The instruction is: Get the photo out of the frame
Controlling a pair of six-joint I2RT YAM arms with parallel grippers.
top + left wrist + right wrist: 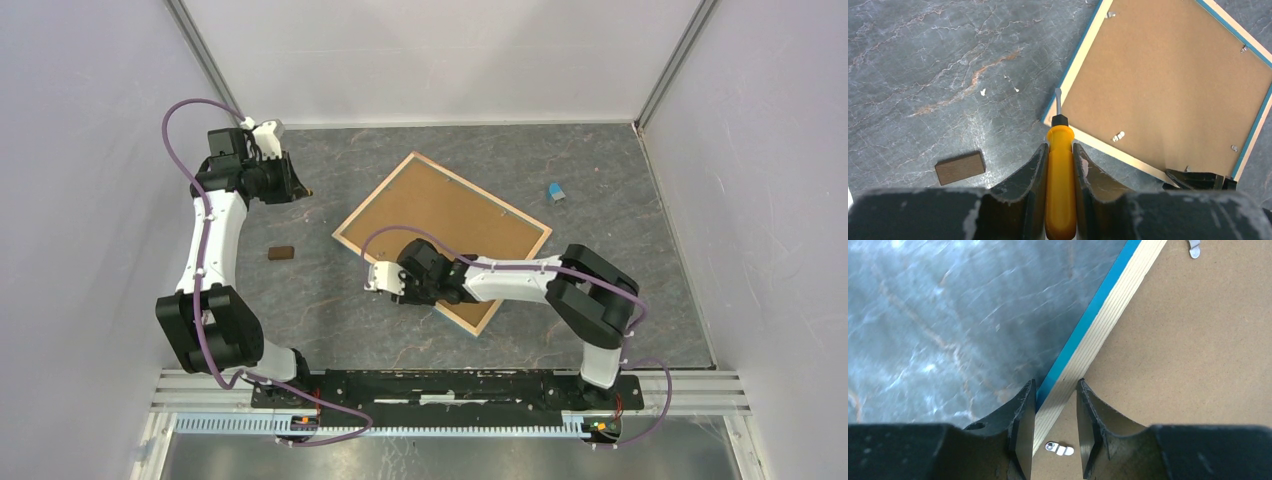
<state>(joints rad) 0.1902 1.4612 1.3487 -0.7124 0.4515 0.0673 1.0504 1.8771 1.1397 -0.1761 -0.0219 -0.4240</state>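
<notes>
The left end effector (1060,150) clamps the screwdriver (1060,190); the right end effector (1055,385) straddles the frame (1198,340) edge, grip unclear. Pin it firmly before levering the tabs (1118,136).

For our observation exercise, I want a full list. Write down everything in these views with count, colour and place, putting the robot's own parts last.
frame: one, brown back up, blue border, pale wood edging; mid-table, askew.
tabs: several, silvery; around the frame's back.
screwdriver: one, yellow handle; in the left fingers, tip toward a frame corner.
block: one, brown; on the table left of the frame.
small object: one, blue; far right of the table.
table: one, grey marbled.
left arm: white and black; far left.
right arm: white and black; over the frame.
left fingers: two, dark; clamping the screwdriver.
right fingers: two, dark; astride the frame's edge.
</notes>
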